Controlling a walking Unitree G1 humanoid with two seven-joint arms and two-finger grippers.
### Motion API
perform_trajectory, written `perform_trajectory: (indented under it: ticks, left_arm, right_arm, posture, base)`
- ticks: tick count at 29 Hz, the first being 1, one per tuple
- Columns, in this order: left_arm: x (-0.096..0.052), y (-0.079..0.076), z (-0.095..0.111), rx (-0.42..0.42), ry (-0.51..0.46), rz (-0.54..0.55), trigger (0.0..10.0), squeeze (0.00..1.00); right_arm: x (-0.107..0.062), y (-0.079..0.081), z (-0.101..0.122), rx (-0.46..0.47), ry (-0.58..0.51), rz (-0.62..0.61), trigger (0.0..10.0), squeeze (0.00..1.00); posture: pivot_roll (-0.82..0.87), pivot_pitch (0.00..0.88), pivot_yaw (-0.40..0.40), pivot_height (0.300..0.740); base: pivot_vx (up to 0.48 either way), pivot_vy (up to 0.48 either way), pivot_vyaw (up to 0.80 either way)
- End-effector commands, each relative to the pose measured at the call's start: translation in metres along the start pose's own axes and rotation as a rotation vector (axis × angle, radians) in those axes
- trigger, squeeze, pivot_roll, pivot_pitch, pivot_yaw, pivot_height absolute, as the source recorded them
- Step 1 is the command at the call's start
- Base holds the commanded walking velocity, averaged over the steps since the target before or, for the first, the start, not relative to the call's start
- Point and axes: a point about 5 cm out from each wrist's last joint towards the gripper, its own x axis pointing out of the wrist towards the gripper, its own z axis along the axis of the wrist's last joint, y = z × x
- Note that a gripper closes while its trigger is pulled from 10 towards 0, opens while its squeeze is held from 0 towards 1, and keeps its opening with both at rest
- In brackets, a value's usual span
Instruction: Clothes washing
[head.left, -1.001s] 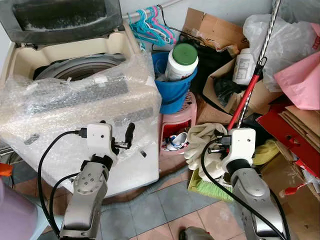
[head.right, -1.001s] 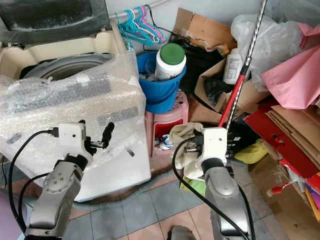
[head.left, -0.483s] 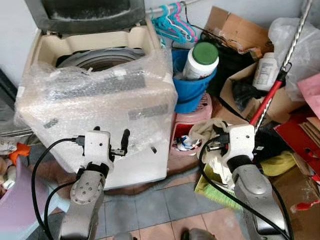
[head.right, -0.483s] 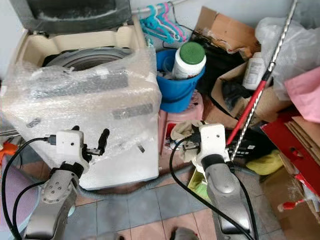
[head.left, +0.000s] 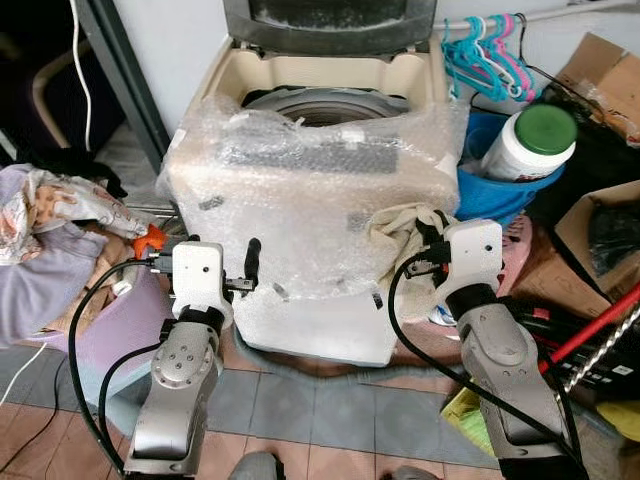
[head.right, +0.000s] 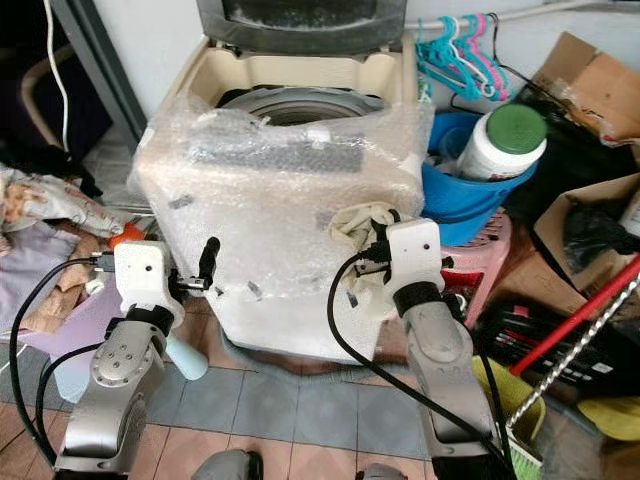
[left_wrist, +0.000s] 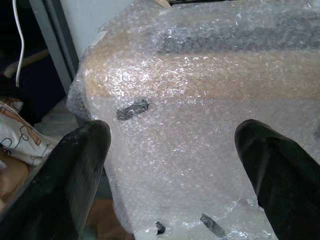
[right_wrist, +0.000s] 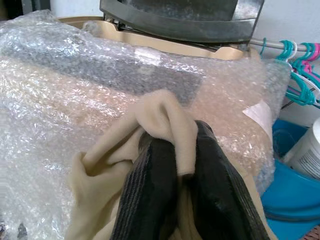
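Cream-coloured cloth (right_wrist: 150, 131) was pinched between the two black fingers of the right gripper (right_wrist: 180, 200), bunched over their tips and hanging in front of the cream top-loading washing machine wrapped in bubble wrap (head.left: 320, 190), near that machine's front right corner. The machine's dark grey lid (head.left: 330, 22) stood raised behind its round drum opening (head.left: 320, 103). The left gripper (left_wrist: 175, 165) hovered just before the machine's front left corner, its fingers (left_wrist: 75, 170) spread wide with nothing between them. To the right of the machine sat a blue plastic bucket (head.left: 495, 195) holding a white bottle with a green cap (head.left: 528, 140), and teal and pink plastic hangers (head.left: 480, 55) hung above the bucket. To the left of the machine lay a pile of pale lilac and patterned fabric (head.left: 45, 250) in a light purple tub.
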Motion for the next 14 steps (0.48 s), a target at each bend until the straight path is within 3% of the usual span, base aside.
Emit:
perform_trajectory:
  ticks: [1, 4, 7, 11, 13, 14]
  left_arm:
    - [0.001, 0.005, -0.001, 0.029, 0.011, 0.016, 10.0, 0.0]
    - [0.002, 0.004, 0.0, 0.03, 0.015, 0.008, 10.0, 0.0]
    - [0.002, 0.003, 0.0, 0.024, 0.01, -0.001, 10.0, 0.0]
    - [0.002, 0.0, 0.004, 0.038, -0.02, -0.029, 10.0, 0.0]
    - [0.003, -0.001, 0.005, 0.037, -0.028, -0.029, 10.0, 0.0]
    - [0.003, -0.002, 0.006, 0.023, -0.023, -0.032, 10.0, 0.0]
  right_arm:
    - [0.003, 0.003, 0.002, 0.016, -0.019, 0.002, 10.0, 0.0]
    - [0.002, -0.002, -0.006, 0.083, 0.04, -0.038, 10.0, 0.0]
    - [0.002, -0.004, -0.009, 0.09, 0.066, -0.051, 10.0, 0.0]
    - [0.001, -0.005, -0.014, 0.066, 0.097, -0.05, 10.0, 0.0]
    - [0.002, -0.005, -0.012, -0.014, 0.089, -0.057, 10.0, 0.0]
    - [0.004, -0.002, -0.011, 0.017, 0.073, -0.05, 10.0, 0.0]
  posture:
    - [-0.07, 0.0, 0.046, 0.74]
    - [-0.07, 0.0, 0.049, 0.74]
    - [-0.07, 0.0, 0.05, 0.74]
    - [-0.08, 0.0, 0.053, 0.74]
    - [-0.08, 0.0, 0.053, 0.74]
    - [-0.08, 0.0, 0.052, 0.74]
  base:
    - [0.0, 0.48, 0.65]
    - [0.0, 0.48, 0.0]
    - [0.0, 0.48, 0.0]
    - [0.0, 0.0, 0.0]
    - [0.0, 0.0, 0.0]
    - [0.0, 0.0, 0.0]
